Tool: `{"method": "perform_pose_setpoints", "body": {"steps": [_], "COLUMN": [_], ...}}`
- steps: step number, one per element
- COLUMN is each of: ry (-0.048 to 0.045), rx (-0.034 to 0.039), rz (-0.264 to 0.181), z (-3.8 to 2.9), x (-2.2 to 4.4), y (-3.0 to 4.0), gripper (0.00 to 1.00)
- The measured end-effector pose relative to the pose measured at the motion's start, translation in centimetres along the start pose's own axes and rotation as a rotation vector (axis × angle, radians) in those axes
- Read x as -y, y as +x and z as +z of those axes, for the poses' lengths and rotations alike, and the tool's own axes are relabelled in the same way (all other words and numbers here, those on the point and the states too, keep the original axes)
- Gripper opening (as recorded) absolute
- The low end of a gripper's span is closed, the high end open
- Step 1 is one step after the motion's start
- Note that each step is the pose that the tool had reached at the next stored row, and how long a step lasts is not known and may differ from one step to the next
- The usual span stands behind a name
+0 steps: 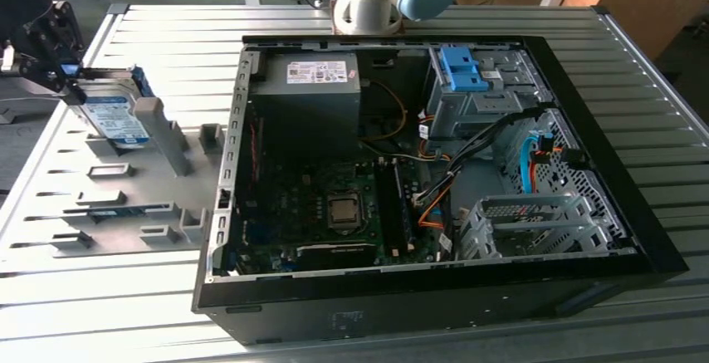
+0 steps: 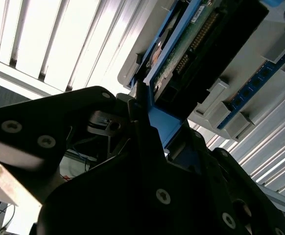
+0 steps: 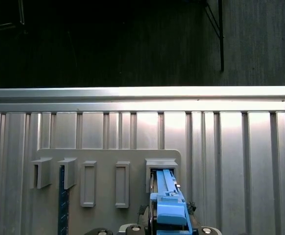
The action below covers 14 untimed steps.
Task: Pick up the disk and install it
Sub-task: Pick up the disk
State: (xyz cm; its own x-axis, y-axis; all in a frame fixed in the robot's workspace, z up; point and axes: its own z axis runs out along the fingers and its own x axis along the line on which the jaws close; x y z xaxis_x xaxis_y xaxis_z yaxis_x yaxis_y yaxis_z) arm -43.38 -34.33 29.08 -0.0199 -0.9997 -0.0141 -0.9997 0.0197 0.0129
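Observation:
The disk (image 1: 111, 120), silver with a white-and-blue label and a blue carrier, stands on edge in a slot of the grey holder plate (image 1: 122, 205) at the exterior view's left. My gripper (image 1: 69, 80) comes down on the disk's upper edge. In the second wrist view the dark fingers (image 2: 141, 105) close on the blue carrier edge of the disk (image 2: 181, 54), whose green circuit board faces the camera. In the first wrist view the blue carrier (image 3: 169, 203) runs from the gripper (image 3: 169, 226) into a grey slot (image 3: 161, 166).
The open computer case (image 1: 432, 172) lies on the slatted metal table to the exterior view's right, with a blue bracket on its drive bay (image 1: 466, 68) and a metal cage (image 1: 532, 222). Other grey slots and a blue strip (image 3: 62, 200) sit on the holder plate.

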Motion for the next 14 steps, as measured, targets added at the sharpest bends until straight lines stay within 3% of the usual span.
{"method": "perform_pose_setpoints", "body": {"steps": [1,2,7,9,10,14], "ry": [0.0001,0.0003,0.0001,0.0002,0.0003,0.0003], "rx": [0.0,0.0,0.0,-0.0001,0.0,0.0], "rz": [0.0,0.0,0.0,0.0,0.0,0.0], "z": [0.02,0.06,0.2,0.21,0.21,0.22], "x": [0.0,0.0,0.0,0.0,0.0,0.0], "y": [0.0,0.0,0.0,0.0,0.0,0.0], "gripper": [0.38,0.45,0.45,0.43,0.36,0.36]}}
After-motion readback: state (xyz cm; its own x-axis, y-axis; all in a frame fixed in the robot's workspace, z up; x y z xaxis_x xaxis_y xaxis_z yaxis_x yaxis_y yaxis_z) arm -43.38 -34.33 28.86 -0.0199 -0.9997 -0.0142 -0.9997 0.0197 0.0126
